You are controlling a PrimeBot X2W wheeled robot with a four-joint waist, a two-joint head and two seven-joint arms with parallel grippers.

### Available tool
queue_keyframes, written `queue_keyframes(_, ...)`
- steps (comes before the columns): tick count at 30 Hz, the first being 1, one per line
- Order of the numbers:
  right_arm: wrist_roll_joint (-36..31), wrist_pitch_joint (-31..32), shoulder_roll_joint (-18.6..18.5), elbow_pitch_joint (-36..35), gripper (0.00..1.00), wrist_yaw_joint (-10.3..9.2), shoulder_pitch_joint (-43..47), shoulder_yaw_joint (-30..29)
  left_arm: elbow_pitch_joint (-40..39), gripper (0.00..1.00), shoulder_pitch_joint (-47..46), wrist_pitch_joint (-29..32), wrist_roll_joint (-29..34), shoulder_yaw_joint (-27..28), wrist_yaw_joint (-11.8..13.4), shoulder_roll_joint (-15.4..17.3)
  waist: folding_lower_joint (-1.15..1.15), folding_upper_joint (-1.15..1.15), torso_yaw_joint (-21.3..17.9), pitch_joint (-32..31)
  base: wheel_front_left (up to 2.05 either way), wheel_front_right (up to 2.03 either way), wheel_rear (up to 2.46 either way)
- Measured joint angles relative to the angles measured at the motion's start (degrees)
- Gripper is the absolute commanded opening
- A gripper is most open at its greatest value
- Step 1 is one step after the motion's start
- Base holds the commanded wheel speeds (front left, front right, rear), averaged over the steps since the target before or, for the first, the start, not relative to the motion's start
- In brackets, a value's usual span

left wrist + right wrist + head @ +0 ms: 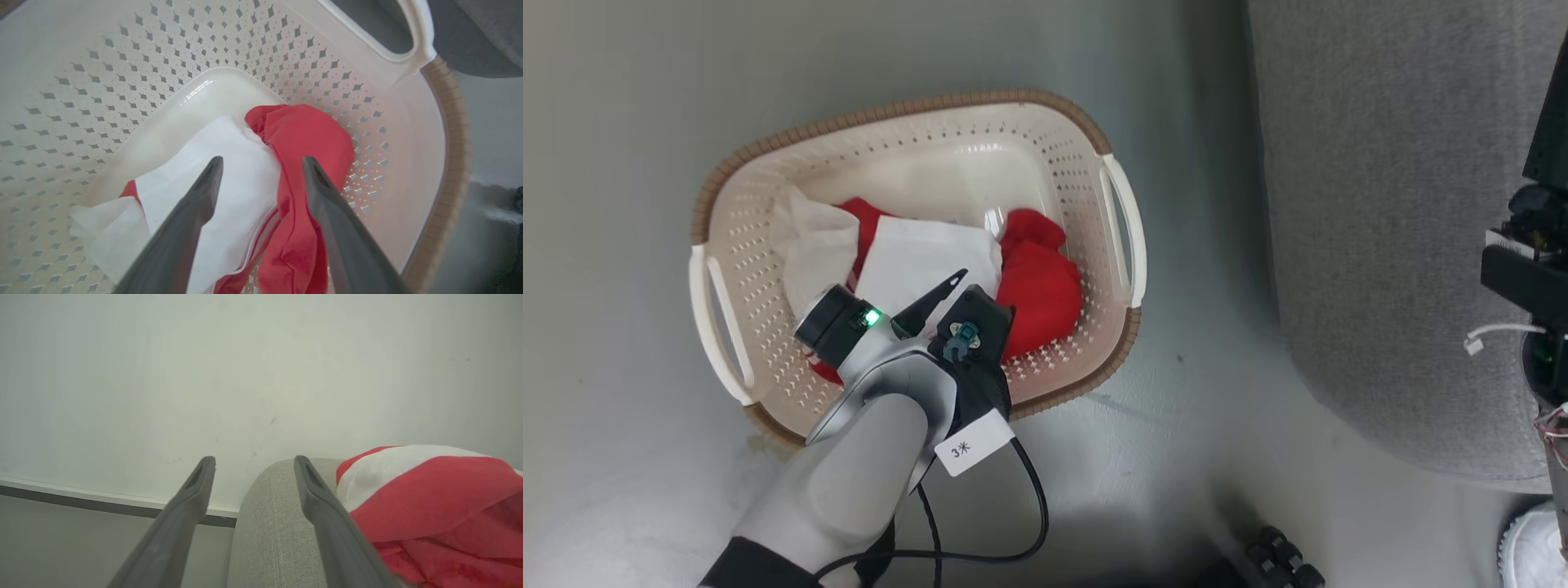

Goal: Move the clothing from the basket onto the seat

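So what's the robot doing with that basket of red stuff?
It's moving laundry from the cream basket to the grey sofa. Its left gripper hangs open over the red and white clothing lying in the basket, not gripping anything yet. Its right gripper is open and empty too, up beside the sofa, where one red and white garment already seems to lie.

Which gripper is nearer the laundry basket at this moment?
Left. The left gripper is open and reaches down into the basket, fingers pointing at the red and white clothing. The right gripper is open over at the sofa, beside a red and white garment lying there.
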Motion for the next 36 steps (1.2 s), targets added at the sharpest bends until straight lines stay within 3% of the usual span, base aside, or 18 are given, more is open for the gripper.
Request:
queue_keyframes(11, -1.08, -0.07, 1.47, 1.74, 1.00, 0.01, -3.39, 2.09, 4.00, 1.00, -2.19, -0.65, -1.62, -1.90, 0.85, 0.05, 0.00, 0.00, -1.94, 5.60, 0.00, 0.00, 0.00)
queue_keyframes(12, -1.25, -0.07, 1.51, 1.71, 1.00, 0.01, -3.52, 2.08, 4.10, 0.66, -2.37, -0.66, -1.87, -2.07, 0.96, 0.11, -0.01, 0.00, -2.20, 5.72, 0.00, 0.00, 0.00)
queue_keyframes(13, -1.53, -0.08, 1.49, 1.72, 1.00, 0.01, -3.56, 2.03, 4.23, 0.40, -2.58, -0.75, -2.10, -2.15, 0.97, 0.10, -0.01, 0.00, -2.40, 5.84, 0.00, 0.00, 0.00)
queue_keyframes(14, -1.55, -0.09, 1.51, 1.99, 1.00, 0.01, -3.60, 2.10, 4.37, 0.04, -2.72, -1.05, -2.22, -2.32, 0.97, 0.08, -0.01, 0.00, -2.57, 5.92, 0.00, 0.00, 0.00)
queue_keyframes(15, -1.56, -0.09, 1.56, 2.61, 1.00, 0.02, -3.69, 2.19, 4.43, 0.00, -2.76, -1.46, -2.34, -2.53, 0.97, 0.09, -0.01, 0.00, -2.75, 5.94, 0.00, 0.00, 0.00)
queue_keyframes(25, -1.58, -0.18, 3.25, 8.53, 1.00, 0.75, -4.64, 3.60, 2.77, 0.00, -2.90, -8.18, -8.24, -3.81, 1.48, 0.11, -0.01, -0.01, -2.43, 2.36, 0.00, 0.00, 0.00)
queue_keyframes(36, -1.57, -0.58, 3.77, 14.13, 1.00, 1.77, -4.53, 4.17, -0.02, 0.00, -4.75, -12.65, -10.12, -4.95, 1.49, 0.01, -0.02, -0.01, -0.05, -4.44, 0.00, 0.00, 0.00)
